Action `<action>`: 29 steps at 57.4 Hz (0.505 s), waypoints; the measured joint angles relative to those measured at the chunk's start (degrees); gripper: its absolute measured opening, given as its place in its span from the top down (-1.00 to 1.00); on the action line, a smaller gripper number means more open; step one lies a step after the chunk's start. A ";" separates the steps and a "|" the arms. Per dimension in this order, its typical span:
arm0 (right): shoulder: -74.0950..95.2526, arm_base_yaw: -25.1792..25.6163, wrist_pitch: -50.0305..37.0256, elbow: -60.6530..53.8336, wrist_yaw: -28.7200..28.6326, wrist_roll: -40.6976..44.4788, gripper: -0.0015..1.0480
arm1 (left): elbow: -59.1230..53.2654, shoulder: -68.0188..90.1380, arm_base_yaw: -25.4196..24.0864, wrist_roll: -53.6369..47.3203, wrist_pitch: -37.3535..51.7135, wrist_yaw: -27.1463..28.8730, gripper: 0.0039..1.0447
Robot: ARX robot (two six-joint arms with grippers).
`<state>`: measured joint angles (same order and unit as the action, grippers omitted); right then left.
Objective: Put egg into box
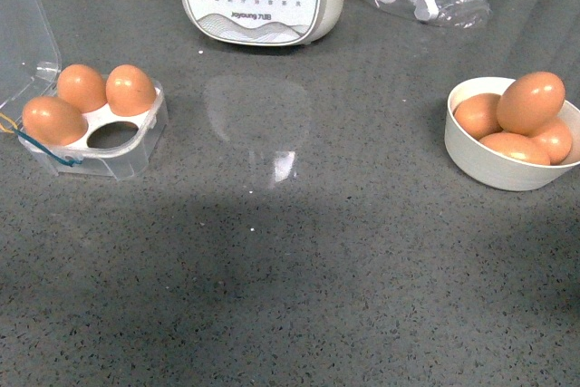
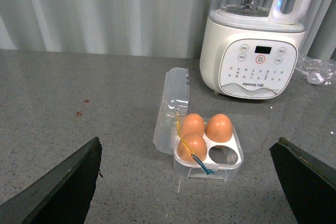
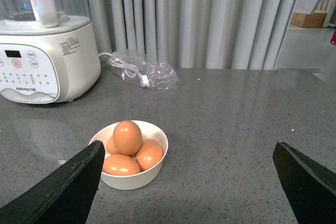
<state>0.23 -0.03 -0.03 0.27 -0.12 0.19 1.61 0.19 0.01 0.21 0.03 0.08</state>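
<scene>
- front view: the egg (image 1: pixel 530 102) rides on top of three others in the white bowl (image 1: pixel 489 169), well apart from the box (image 1: pixel 127 156); glossy, smooth, orange-brown.
- risk: an off-centre pinch on that slick shell could squirt it out or roll the pile.
- risk: only one hollow (image 1: pixel 115 135) is free, and a crowded drop may knock a neighbour.
- left gripper (image 2: pixel 187 140) and right gripper (image 3: pixel 189 144) are both spread wide, empty.

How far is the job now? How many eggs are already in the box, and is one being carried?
Done: three eggs sit in the box, lid open. In hand: nothing; the left hand and right hand are both open and empty. Left: one hollow is empty, so one egg from the white bowl, which holds four, has yet to be moved.
</scene>
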 joint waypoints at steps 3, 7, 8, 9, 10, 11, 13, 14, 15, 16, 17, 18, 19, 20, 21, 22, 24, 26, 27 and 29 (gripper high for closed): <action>0.00 0.00 0.00 0.00 0.00 0.00 -0.86 | 0.02 0.00 0.00 0.00 0.00 0.00 -0.87; 0.00 0.00 0.00 0.00 0.02 0.00 -0.86 | 0.02 0.00 0.00 0.00 0.00 0.00 -0.87; 0.00 0.00 0.00 0.00 0.02 0.00 -0.86 | 0.00 0.00 0.00 0.00 0.00 -0.02 -0.87; 0.00 0.00 0.00 0.00 0.02 0.00 -0.86 | 0.02 0.00 0.00 0.00 0.00 0.00 -0.87; 0.00 0.00 0.00 0.00 0.02 0.00 -0.86 | 0.00 0.00 0.00 0.00 0.00 0.00 -0.87; 0.00 0.00 0.00 0.00 0.02 0.00 -0.86 | 0.00 0.00 0.00 0.00 0.00 0.00 -0.87; 0.00 0.00 0.00 0.00 0.02 0.00 -0.86 | 0.00 0.00 0.00 0.00 0.00 0.00 -0.87; 0.00 0.00 0.00 0.00 0.02 0.00 -0.86 | 0.00 0.00 0.00 0.00 0.00 0.00 -0.87; 0.00 0.00 0.00 0.00 0.02 0.00 -0.86 | 0.00 0.00 0.00 0.00 0.00 0.00 -0.87; 0.00 0.00 0.00 0.00 0.02 0.00 -0.86 | 0.02 0.00 0.00 0.00 0.00 0.00 -0.87; -0.02 0.00 0.00 0.00 0.02 0.00 -0.86 | 0.00 0.00 0.00 0.00 0.00 0.00 -0.87; -0.02 0.00 0.00 0.00 0.02 0.00 -0.86 | 0.02 0.00 0.00 0.00 0.00 -0.02 -0.87; 0.00 0.00 0.00 0.00 0.02 0.00 -0.86 | 0.00 0.00 0.00 0.00 0.00 0.00 -0.87; -0.02 0.02 0.00 0.00 0.02 0.00 -0.86 | 0.00 0.00 0.00 0.00 0.00 -0.02 -0.87; 0.00 0.00 0.00 0.00 0.02 0.00 -0.86 | 0.02 0.00 0.00 0.00 0.00 0.00 -0.87; 0.00 0.00 0.00 0.00 0.02 0.00 -0.86 | 0.00 0.00 0.00 0.00 0.00 0.00 -0.87; 0.00 0.00 0.00 0.00 0.02 0.00 -0.86 | 0.02 0.00 0.00 0.00 0.00 -0.02 -0.87; -0.02 0.00 0.00 0.00 0.02 0.00 -0.86 | 0.00 0.00 0.00 0.00 0.00 0.00 -0.87; 0.00 0.00 0.00 0.00 0.02 0.00 -0.86 | 0.00 0.00 0.00 0.00 0.00 -0.02 -0.87; 0.00 0.00 0.00 0.00 0.02 0.00 -0.86 | 0.00 0.00 0.00 0.00 0.00 0.00 -0.87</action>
<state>0.23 -0.03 -0.03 0.27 -0.10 0.19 1.61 0.19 0.01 0.21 0.03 0.08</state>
